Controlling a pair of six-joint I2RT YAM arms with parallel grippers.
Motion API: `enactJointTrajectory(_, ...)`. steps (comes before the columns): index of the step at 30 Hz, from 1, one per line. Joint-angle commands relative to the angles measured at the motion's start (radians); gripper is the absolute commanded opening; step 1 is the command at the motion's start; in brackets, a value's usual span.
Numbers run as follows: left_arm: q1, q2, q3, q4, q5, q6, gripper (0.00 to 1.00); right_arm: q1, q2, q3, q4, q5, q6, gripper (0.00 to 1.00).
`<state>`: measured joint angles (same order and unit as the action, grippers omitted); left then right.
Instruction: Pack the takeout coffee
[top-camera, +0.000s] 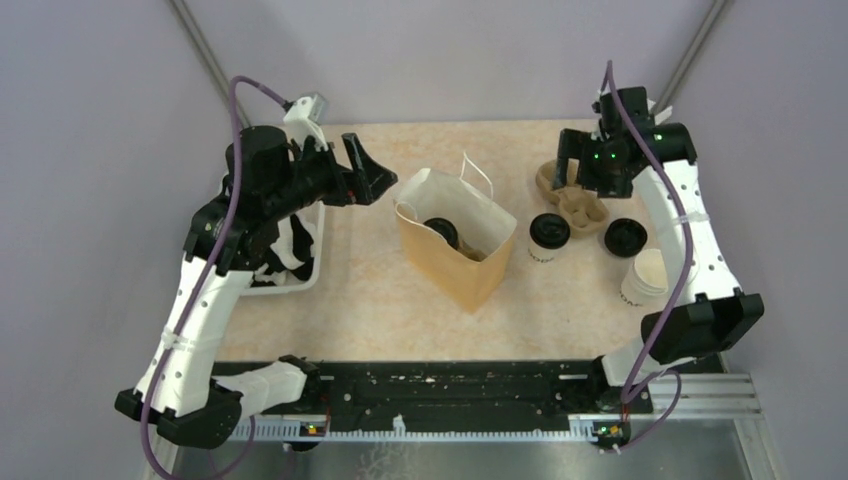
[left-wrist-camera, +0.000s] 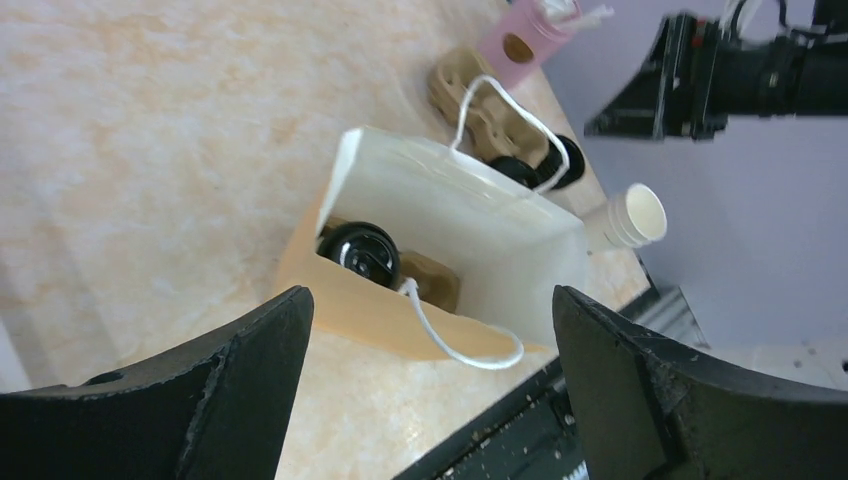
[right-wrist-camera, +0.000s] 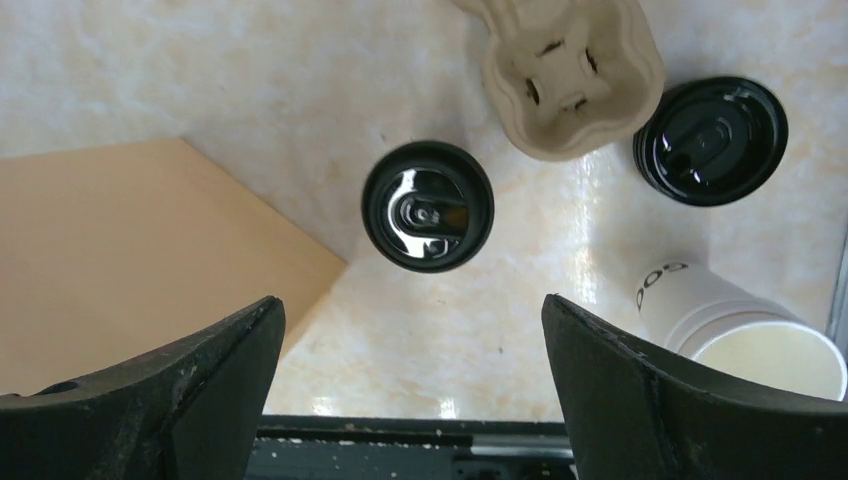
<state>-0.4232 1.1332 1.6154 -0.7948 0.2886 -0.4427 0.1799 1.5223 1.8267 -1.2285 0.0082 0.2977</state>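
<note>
The jaws of the right gripper (right-wrist-camera: 410, 305) stand wide apart with nothing between them, and so do those of the left gripper (left-wrist-camera: 432, 295). Neither touches anything.

One takeout coffee (top-camera: 440, 232) already sits inside the brown paper bag (top-camera: 470, 280), its black lid showing through the open mouth. The next coffee (right-wrist-camera: 428, 220) stands upright on the table (top-camera: 370, 300), just beside the bag on its right, with the cardboard carrier (right-wrist-camera: 600, 120) close behind it. Its long axis is vertical, so the right wrist camera looks almost straight down on the lid.

This cup lies below the right jaws and a little ahead of them, roughly centred between the two fingers. The right arm is clearly the nearer one, since the left gripper hangs on the far side of the bag. The coming move is probably a descent by the right arm to take the cup around its lid or upper wall.

Further right lies another black lid (right-wrist-camera: 710, 140) — whether a cup stands under it I cannot tell — and near it a lidless white cup (right-wrist-camera: 700, 300).
</note>
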Motion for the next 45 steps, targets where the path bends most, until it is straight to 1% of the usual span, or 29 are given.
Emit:
enactJointTrajectory(1, 0.005, 0.013, 0.050, 0.014, -0.186, 0.009, 0.96, 0.007, 0.029, -0.094, 0.014, 0.027, -0.044, 0.99)
enactJointTrajectory(3, 0.006, 0.017, 0.048, 0.018, -0.211, 0.013, 0.96, 0.007, 0.060, -0.113, 0.008, 0.046, -0.055, 0.99)
enactJointTrajectory(6, 0.008, 0.024, 0.039, 0.016, -0.212, 0.019, 0.97, 0.012, 0.093, -0.131, 0.012, 0.059, -0.070, 0.96)
enactJointTrajectory(9, 0.008, 0.016, 0.005, 0.030, -0.201, 0.009, 0.98, 0.042, 0.116, -0.155, 0.036, 0.059, -0.070, 0.95)
enactJointTrajectory(13, 0.009, -0.002, -0.040, 0.052, -0.185, -0.025, 0.98, 0.080, 0.150, -0.188, 0.063, 0.122, -0.061, 0.92)
enactJointTrajectory(19, 0.011, -0.029, -0.090, 0.060, -0.165, -0.055, 0.98, 0.108, 0.167, -0.208, 0.100, 0.168, -0.036, 0.85)
enactJointTrajectory(24, 0.011, -0.032, -0.097, 0.057, -0.157, -0.057, 0.98, 0.136, 0.188, -0.221, 0.111, 0.200, -0.022, 0.85)
enactJointTrajectory(34, 0.012, -0.027, -0.095, 0.058, -0.142, -0.049, 0.98, 0.138, 0.190, -0.289, 0.146, 0.195, -0.019, 0.83)
enactJointTrajectory(37, 0.012, -0.023, -0.096, 0.059, -0.139, -0.046, 0.98, 0.138, 0.187, -0.306, 0.163, 0.201, -0.019, 0.81)
enactJointTrajectory(40, 0.014, -0.019, -0.095, 0.060, -0.133, -0.044, 0.98, 0.138, 0.188, -0.312, 0.175, 0.206, -0.019, 0.79)
enactJointTrajectory(45, 0.016, -0.015, -0.095, 0.060, -0.127, -0.041, 0.98, 0.142, 0.196, -0.313, 0.182, 0.205, -0.024, 0.79)
